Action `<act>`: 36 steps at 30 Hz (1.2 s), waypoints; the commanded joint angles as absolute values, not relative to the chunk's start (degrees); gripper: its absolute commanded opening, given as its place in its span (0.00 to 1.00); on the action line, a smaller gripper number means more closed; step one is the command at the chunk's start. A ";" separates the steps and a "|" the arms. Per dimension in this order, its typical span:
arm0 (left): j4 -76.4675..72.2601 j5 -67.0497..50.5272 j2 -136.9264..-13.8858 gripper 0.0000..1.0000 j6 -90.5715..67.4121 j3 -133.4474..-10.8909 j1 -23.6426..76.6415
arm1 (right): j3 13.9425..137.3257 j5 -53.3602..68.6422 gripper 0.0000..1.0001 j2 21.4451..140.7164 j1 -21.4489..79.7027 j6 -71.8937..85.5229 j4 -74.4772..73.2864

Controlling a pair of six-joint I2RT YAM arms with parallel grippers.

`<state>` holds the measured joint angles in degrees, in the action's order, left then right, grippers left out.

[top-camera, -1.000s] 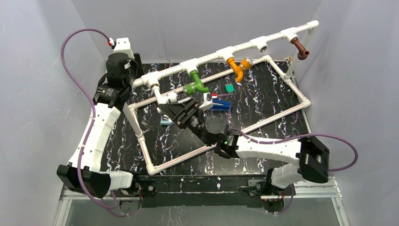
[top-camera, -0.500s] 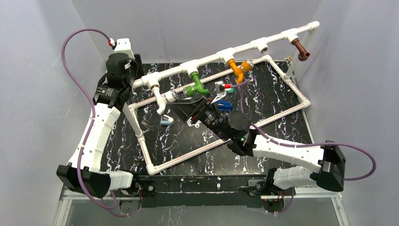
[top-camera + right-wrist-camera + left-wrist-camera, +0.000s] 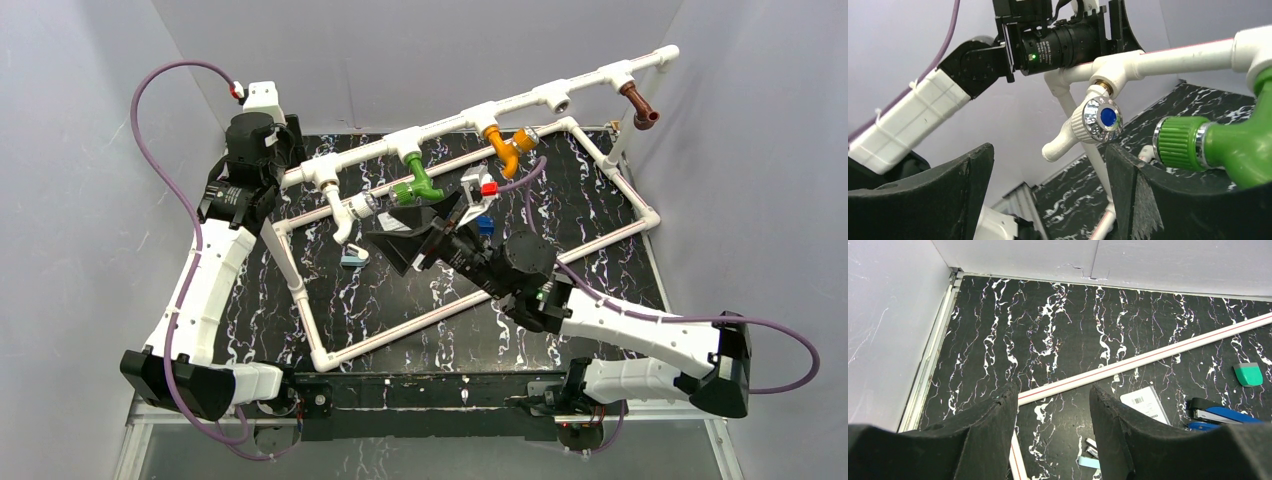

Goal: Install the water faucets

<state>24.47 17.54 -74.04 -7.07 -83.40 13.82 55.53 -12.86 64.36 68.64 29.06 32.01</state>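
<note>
Four water faucets hang from the white pipe frame (image 3: 460, 115): white (image 3: 350, 213), green (image 3: 417, 186), orange (image 3: 507, 145), and brown (image 3: 638, 105) at the far right. My right gripper (image 3: 410, 232) stands open and empty just right of the white faucet and below the green one. Its wrist view shows the white faucet (image 3: 1083, 132) with its blue-centred knob just beyond the fingers, and the green faucet (image 3: 1218, 150) at the right. My left gripper (image 3: 1054, 395) hovers open over the mat at the back left, holding nothing.
One tee (image 3: 556, 97) between the orange and brown faucets has no tap in it. On the mat inside the frame lie a blue tool (image 3: 1220, 415), a teal piece (image 3: 1248, 374), a white card (image 3: 1145, 402) and a small light-blue piece (image 3: 352, 258). Grey walls enclose the table.
My right arm has swung its wrist right and toward the back, drawing the open gripper slightly away from the white faucet. The left arm has not moved.
</note>
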 commanded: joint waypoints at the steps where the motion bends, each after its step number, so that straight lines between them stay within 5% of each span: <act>1: 35.24 14.02 -77.96 0.52 -7.82 -79.45 15.35 | 61.73 -7.66 0.89 61.85 68.46 12.28 25.27; 9: 35.23 14.19 -78.13 0.52 -7.74 -79.28 15.49 | 71.43 1.05 0.90 61.25 68.46 -11.25 9.85; 20: 34.98 14.41 -78.69 0.52 -7.56 -79.17 15.59 | 75.22 8.94 0.96 63.31 68.56 -45.05 6.99; 36: 35.02 14.76 -79.24 0.52 -7.38 -79.21 15.91 | 76.63 -4.73 0.95 70.10 73.66 -85.46 4.53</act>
<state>24.25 17.61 -74.41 -6.87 -83.40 13.93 75.61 3.55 68.49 70.83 -68.93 2.87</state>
